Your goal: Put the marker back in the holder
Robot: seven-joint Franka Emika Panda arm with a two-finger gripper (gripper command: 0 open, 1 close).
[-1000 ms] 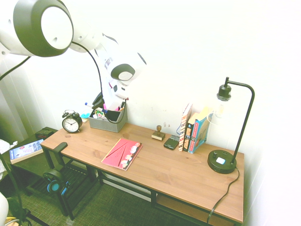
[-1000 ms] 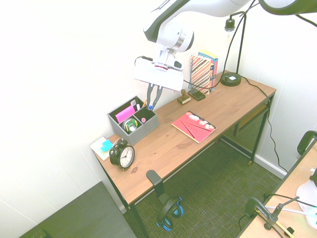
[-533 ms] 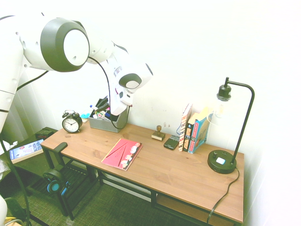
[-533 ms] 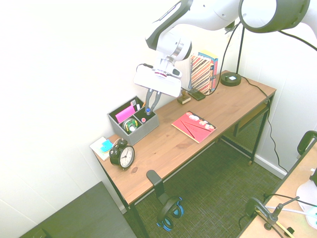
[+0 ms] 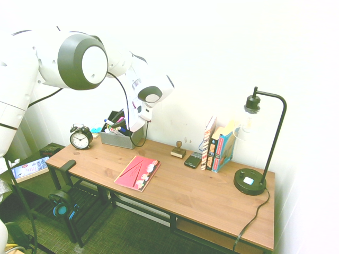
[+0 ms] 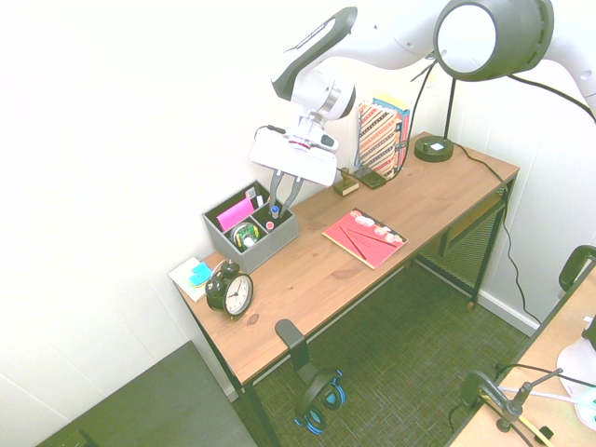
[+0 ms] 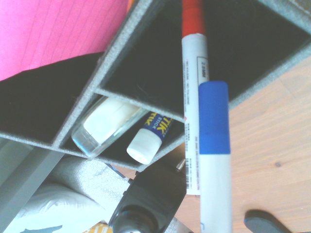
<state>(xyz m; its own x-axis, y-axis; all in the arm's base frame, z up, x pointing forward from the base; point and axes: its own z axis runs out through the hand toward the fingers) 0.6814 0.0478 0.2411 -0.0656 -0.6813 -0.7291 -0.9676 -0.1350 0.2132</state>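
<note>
Right now the gripper (image 6: 282, 194) hangs just over the grey holder (image 6: 250, 226) at the desk's far left corner, the marker (image 7: 214, 160) between its fingers, blue cap aimed into the box. They are only slightly parted. Insertion step, I'd say; next comes letting go cleanly, clear of the red-capped pen (image 7: 193, 77).

- Wooden tabletop (image 6: 307, 270) against the wall;
- on it: grey holder (image 6: 250, 226); black alarm clock (image 6: 229, 289); red booklet (image 6: 364, 237); upright books (image 6: 382, 130); lamp (image 6: 434, 147); phone (image 5: 193, 160); small stamp (image 5: 178, 150)
</note>
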